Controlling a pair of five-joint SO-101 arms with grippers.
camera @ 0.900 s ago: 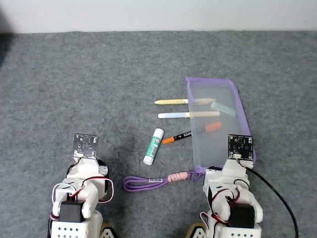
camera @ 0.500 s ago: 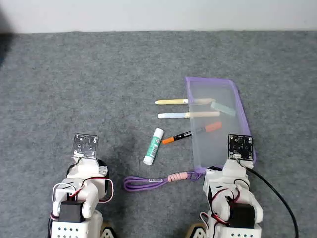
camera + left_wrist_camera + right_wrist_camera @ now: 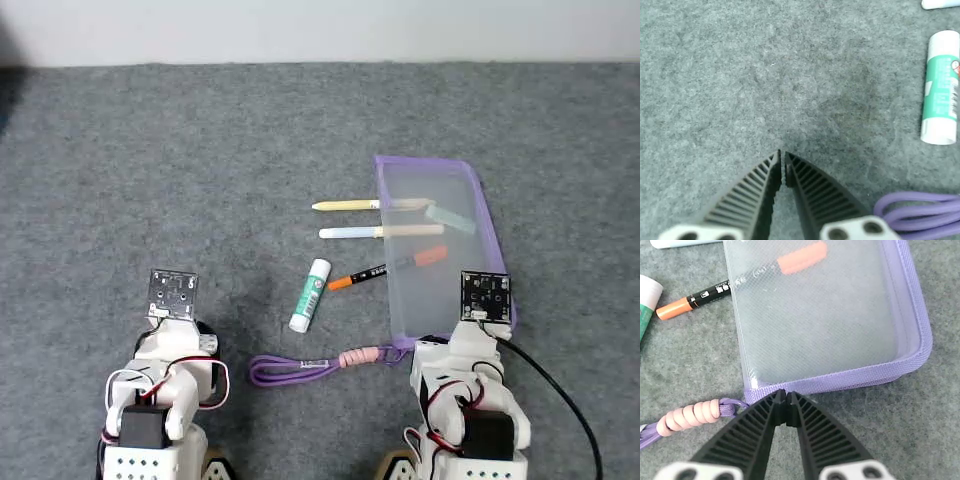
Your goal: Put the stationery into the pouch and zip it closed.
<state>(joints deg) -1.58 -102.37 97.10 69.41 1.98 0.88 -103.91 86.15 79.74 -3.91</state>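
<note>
Right tool sits pinched shut with nothing in it, tips just at the near purple edge of the pouch. The orange marker pokes out of the pouch's left side (its right end shows through the clear wall). Left tool, also closed and empty, hangs over bare table, with the glue stick off to its right and the purple strap nearer.

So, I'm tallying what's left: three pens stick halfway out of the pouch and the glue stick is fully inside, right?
No. The high view shows the glue stick lying on the carpet outside the pouch, beside the orange pen. The rest is right.
</note>
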